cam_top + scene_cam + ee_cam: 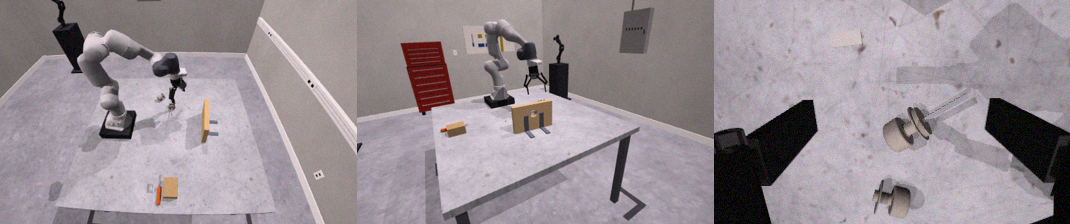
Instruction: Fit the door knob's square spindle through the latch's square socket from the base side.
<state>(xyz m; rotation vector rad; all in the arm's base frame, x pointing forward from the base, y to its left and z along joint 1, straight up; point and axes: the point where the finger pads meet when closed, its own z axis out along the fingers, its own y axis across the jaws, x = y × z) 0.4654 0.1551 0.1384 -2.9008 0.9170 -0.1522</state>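
The door knob with its round plate and long square spindle (914, 127) lies flat on the table; it also shows in the top view (171, 107). My gripper (901, 114) hangs above it, pointing down, fingers wide open and empty, one finger on each side of the knob; it also shows in the top and exterior views (174, 89) (535, 81). The upright wooden panel (205, 120) (531, 116) with the latch socket (533, 112) stands on two grey brackets, apart from the gripper.
A second knob without a spindle (893, 198) (160, 96) lies close by. A small pale chip (846, 38) lies on the table. A wooden block (170, 187) and an orange-handled tool (158, 194) lie near the table's front edge in the top view. The robot base (117, 124) stands nearby.
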